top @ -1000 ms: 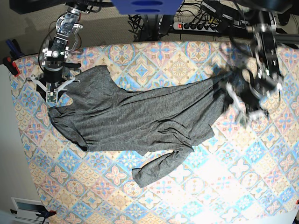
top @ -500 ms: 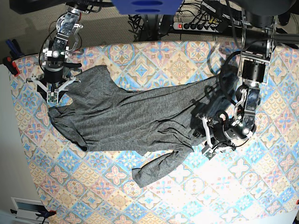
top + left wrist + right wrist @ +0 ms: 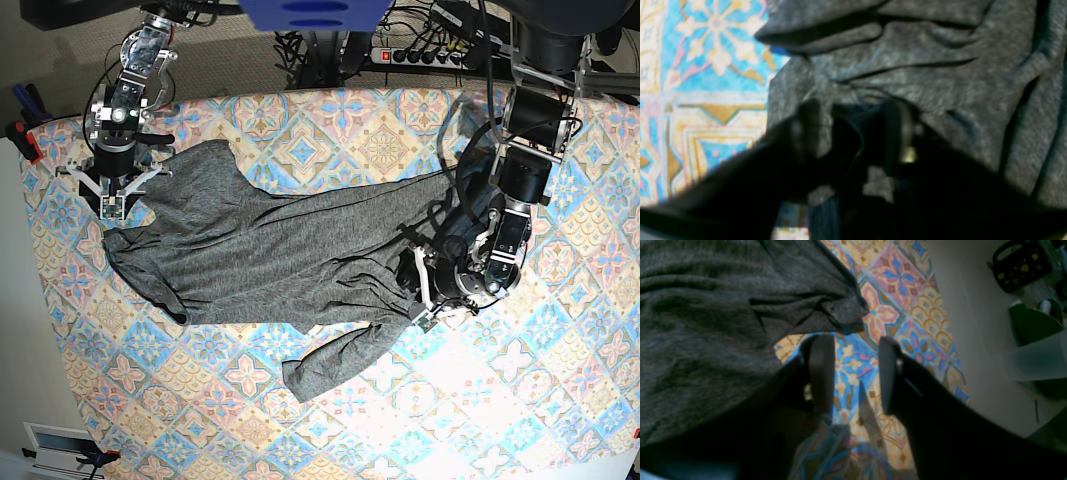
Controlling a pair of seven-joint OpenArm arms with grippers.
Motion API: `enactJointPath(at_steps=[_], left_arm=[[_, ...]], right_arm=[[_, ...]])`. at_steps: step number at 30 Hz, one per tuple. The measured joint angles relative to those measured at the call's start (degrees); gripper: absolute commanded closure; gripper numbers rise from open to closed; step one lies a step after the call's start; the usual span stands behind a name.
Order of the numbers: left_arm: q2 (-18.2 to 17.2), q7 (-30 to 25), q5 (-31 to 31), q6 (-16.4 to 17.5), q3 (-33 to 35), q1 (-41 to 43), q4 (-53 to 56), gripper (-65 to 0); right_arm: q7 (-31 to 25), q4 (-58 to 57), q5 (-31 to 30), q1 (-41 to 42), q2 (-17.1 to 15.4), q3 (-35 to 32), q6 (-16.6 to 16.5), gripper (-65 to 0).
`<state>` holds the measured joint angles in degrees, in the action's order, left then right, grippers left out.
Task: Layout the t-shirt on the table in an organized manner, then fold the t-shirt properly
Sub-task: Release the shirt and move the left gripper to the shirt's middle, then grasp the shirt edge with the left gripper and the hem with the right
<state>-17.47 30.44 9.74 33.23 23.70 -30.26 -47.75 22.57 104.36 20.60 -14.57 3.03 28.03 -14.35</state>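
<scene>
The dark grey t-shirt (image 3: pixel 270 250) lies crumpled and stretched sideways across the tile-print table (image 3: pixel 500 400), one sleeve trailing toward the front. My left gripper (image 3: pixel 418 290) is down on the shirt's right-hand edge. In the left wrist view its fingers (image 3: pixel 897 130) stand apart on wrinkled cloth (image 3: pixel 923 66), with a dark fold between them (image 3: pixel 853 126). My right gripper (image 3: pixel 112 208) hovers at the shirt's far-left corner. Seen from the right wrist, it (image 3: pixel 855 373) is open over bare table (image 3: pixel 900 290), and the cloth corner (image 3: pixel 840 310) lies just past the fingertips.
A power strip and cables (image 3: pixel 420 55) run behind the table's back edge. Clamps (image 3: pixel 25 140) grip the left edge. In the right wrist view the table ends close to the gripper, with floor and plastic bins (image 3: pixel 1037 353) beyond.
My left arm has swung from the table's right side down and inward onto the shirt's right-hand edge, and its jaws are open as wide as before. The right arm has stayed put.
</scene>
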Motion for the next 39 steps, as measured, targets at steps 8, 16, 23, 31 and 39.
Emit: enactJointPath(at_steps=[8, 16, 23, 31, 39], left_arm=[[0.11, -0.79, -2.43, -1.75, -19.98, 0.44, 6.95, -5.1], [-4.59, -10.51, -6.36, -2.10, -32.33, 6.82, 7.82, -4.6], [-5.62, -12.39, -6.40, -0.37, -38.97, 9.46, 7.85, -4.6], [-6.27, -7.87, -8.85, -1.79, -39.15, 5.95, 8.55, -5.1], [-5.73, 4.33, -10.27, -3.65, -39.12, 6.91, 0.57, -21.9]], right_arm=[[0.00, 0.00, 0.00, 0.13, -0.02, -0.17, 0.07, -20.5], [0.04, -0.22, 0.00, 0.11, 0.02, -0.44, 0.17, -20.5], [0.00, -0.28, 0.00, 0.13, 0.00, -0.46, 0.15, -20.5], [0.02, -0.28, 0.02, 0.13, -0.02, -0.48, 0.20, -20.5], [0.02, -0.11, 0.00, -0.02, -0.02, -0.48, 0.17, -20.7]])
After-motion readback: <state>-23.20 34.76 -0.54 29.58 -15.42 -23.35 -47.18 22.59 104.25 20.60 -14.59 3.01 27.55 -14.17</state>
